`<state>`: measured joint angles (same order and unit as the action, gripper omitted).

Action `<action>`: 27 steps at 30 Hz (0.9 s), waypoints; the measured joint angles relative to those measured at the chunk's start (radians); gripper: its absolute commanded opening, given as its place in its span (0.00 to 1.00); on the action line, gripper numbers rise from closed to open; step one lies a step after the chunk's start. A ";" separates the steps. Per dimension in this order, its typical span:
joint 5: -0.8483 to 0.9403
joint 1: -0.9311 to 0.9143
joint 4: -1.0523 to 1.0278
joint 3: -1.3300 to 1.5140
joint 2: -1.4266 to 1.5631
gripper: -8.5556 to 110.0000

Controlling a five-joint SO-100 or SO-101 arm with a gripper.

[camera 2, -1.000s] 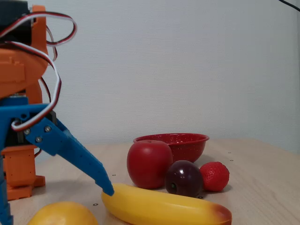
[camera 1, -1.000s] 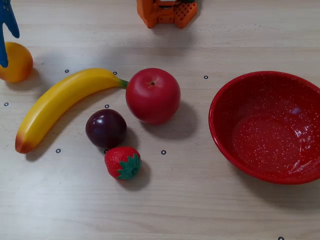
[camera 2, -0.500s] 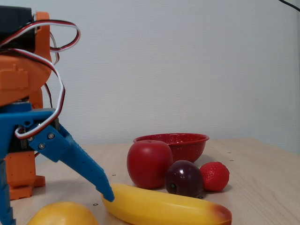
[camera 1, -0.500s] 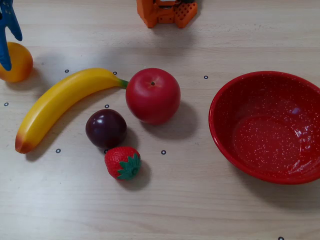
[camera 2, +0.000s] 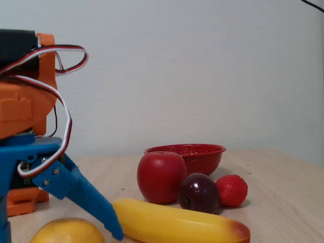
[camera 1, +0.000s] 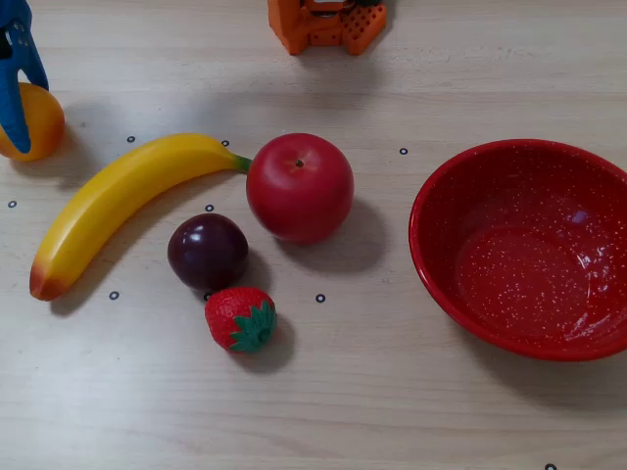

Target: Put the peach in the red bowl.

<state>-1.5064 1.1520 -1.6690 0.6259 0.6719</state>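
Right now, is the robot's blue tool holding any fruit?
No. The tool is open, its fingers spread on either side of the peach, which sits on the table, not yet gripped.

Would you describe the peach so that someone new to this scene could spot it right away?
In the overhead view, start at the long banana left of the apple and go to the table's far left edge. The peach sits there under the blue gripper. It is the only round yellow-orange fruit, smaller than the apple.
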 measured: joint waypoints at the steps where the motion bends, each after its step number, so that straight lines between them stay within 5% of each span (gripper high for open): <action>1: 0.000 0.000 -0.002 0.000 0.000 0.50; 27: -0.018 0.003 0.121 0.074 -0.012 0.50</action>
<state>-1.5248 1.1551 -1.5478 0.6995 0.6596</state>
